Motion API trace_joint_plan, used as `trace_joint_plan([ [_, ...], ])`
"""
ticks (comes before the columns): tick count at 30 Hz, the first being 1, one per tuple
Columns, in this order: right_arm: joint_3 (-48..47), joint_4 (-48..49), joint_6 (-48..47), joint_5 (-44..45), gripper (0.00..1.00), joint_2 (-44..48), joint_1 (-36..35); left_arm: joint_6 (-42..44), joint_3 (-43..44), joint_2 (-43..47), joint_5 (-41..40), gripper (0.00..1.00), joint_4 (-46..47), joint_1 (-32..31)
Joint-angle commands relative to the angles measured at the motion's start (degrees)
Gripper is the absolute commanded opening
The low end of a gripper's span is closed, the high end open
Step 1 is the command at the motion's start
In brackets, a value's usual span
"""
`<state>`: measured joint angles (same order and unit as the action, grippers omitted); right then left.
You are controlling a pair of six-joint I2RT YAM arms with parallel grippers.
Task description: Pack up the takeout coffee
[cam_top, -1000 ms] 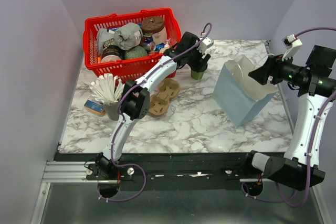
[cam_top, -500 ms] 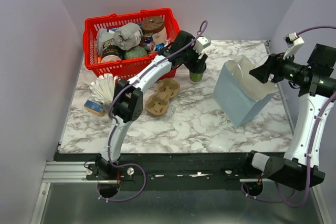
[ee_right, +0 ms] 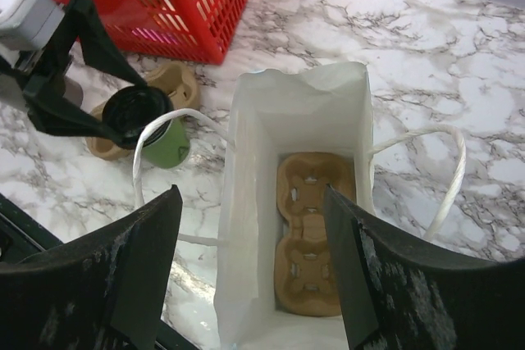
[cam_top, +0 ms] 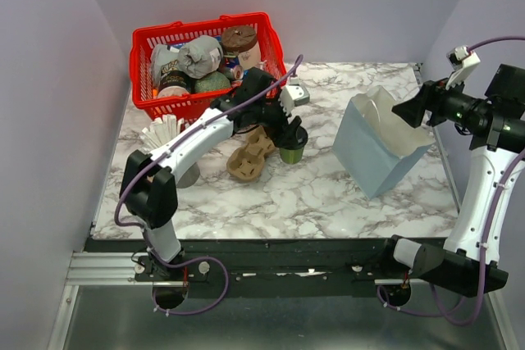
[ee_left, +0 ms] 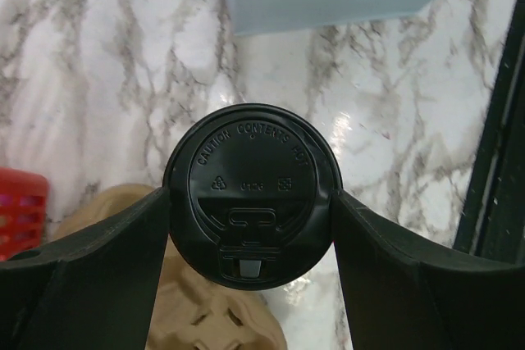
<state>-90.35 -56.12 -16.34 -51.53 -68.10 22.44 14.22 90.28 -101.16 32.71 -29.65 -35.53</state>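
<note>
Your left pincer [cam_top: 289, 132] pinches the coffee cup [cam_top: 292, 152] at its black lid [ee_left: 250, 194]. It has swung the cup from near the red basket [cam_top: 164, 106] to beside the cardboard carrier [cam_top: 248, 157] on the desk. The right pincer [ee_right: 250, 235] hangs spread over the paper bag [cam_top: 373, 157], which is likely the cup's next stop.

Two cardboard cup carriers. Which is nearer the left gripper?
The brown cardboard carrier on the marble table beside the red basket; the second carrier sits inside the blue paper bag.
</note>
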Motion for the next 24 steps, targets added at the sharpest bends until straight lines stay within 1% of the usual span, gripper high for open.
trace_joint_plan([
  [1, -2.8, -3.3, -2.9, -0.1, 0.78, 0.2, -0.3, 4.1, -9.9, 7.3, 7.8, 0.65, 3.1, -1.2],
  [3, -3.4, -4.4, -4.3, 1.4, 0.78, 0.7, -0.3, 6.1, -14.6, 10.8, 9.3, 0.65, 4.2, -2.2],
  [5, -4.7, -6.4, -5.1, 3.6, 0.78, 0.9, -0.3, 8.4, -17.4, 13.2, 9.4, 0.65, 5.6, -3.6],
  [6, -5.1, -7.0, -5.7, 6.2, 0.78, 0.9, -0.3, 11.2, -18.8, 15.5, 9.4, 0.65, 6.1, -4.0],
  [7, -5.5, -8.2, -6.2, 7.5, 0.78, 1.2, -0.3, 12.3, -21.8, 16.8, 9.2, 0.65, 6.8, -4.5],
  [11, -4.8, -9.1, -6.6, 12.2, 0.78, 2.8, -0.3, 15.1, -28.1, 21.1, 8.6, 0.65, 12.0, -6.2],
  [13, -3.9, -8.4, -5.6, 15.4, 0.78, 3.5, -0.3, 16.5, -31.4, 22.9, 8.0, 0.65, 13.3, -7.6],
  [15, -3.5, -8.0, -4.6, 19.2, 0.78, 4.0, -0.3, 16.7, -33.8, 24.4, 7.8, 0.65, 16.7, -8.4],
  [16, -3.5, -8.0, -4.4, 20.1, 0.78, 4.0, -0.3, 16.8, -35.3, 24.5, 7.9, 0.65, 17.4, -9.2],
  [18, -3.7, -8.8, -4.9, 21.5, 0.78, 3.7, -0.3, 16.5, -35.7, 24.2, 8.3, 0.65, 17.8, -9.7],
  [21, -4.0, -11.5, -7.1, 19.7, 0.78, 2.9, -0.3, 16.4, -35.4, 22.6, 9.0, 0.65, 17.3, -10.1],
  [24, -4.2, -14.4, -7.4, 19.9, 0.79, 1.7, -0.3, 16.6, -35.9, 21.1, 9.0, 0.65, 17.8, -10.2],
])
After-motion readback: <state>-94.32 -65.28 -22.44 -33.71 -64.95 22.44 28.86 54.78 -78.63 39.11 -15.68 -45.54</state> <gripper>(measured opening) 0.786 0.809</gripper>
